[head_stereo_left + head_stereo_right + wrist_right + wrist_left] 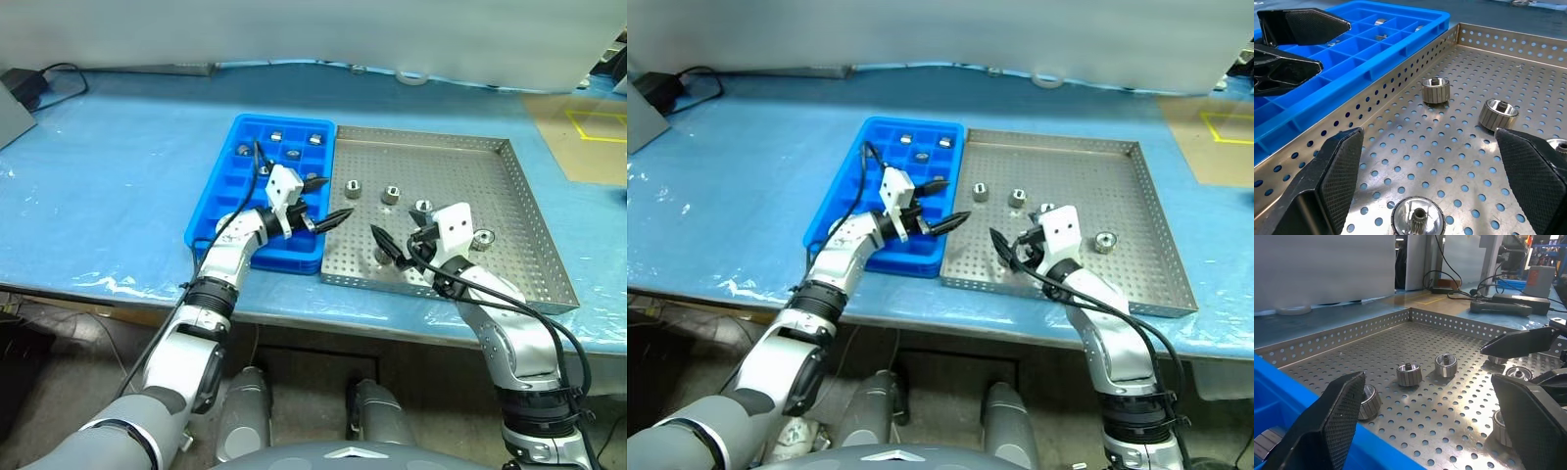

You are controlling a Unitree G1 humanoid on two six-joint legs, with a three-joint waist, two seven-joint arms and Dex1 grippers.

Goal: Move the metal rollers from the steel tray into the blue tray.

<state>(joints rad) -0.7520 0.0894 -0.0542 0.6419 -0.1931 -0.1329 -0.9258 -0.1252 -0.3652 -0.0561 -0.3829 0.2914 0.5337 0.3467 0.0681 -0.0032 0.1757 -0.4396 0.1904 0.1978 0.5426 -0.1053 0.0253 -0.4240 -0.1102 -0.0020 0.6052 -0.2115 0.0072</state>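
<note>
Over the steel tray (509, 186) beside the blue tray (220, 201), both the left gripper (328, 201) and right gripper (394, 247) hang released, so closing on loose rollers (354, 188) so near each other risks a clash

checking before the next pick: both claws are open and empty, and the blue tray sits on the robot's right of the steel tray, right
Not quite. The blue tray sits on the robot's left of the steel tray, as the left eye view shows. The rest holds: the left claw and the right claw are both open and empty.
</note>
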